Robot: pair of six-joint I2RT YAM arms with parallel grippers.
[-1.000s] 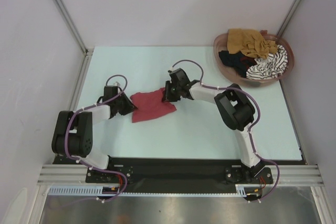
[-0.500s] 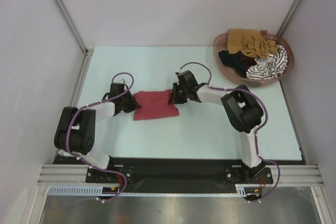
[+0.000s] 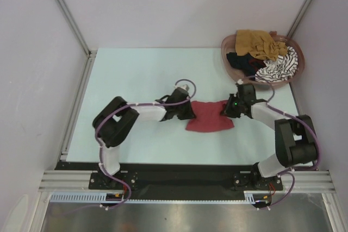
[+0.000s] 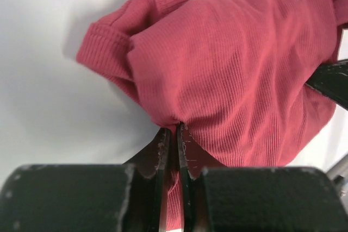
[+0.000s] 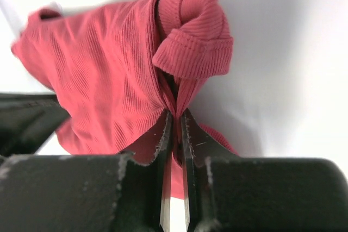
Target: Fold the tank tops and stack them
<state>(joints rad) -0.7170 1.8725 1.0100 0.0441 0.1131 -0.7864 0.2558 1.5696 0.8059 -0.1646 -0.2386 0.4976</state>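
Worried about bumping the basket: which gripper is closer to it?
Right. The right gripper, shut on the red tank top, sits just front-left of the basket; the left gripper grips the top's other side, farther left.

The red tank top [image 4: 228,63] is soft, matt, finely ribbed knit cloth. The left hand [image 4: 174,132] and right hand [image 5: 174,117] are black, grainy, dull plastic. The bench [image 3: 141,69] looks smooth with a faint sheen. At upper right the basket [image 3: 228,59] is smooth plastic. The rail [image 3: 65,180] along the bottom is bare, dull metal.
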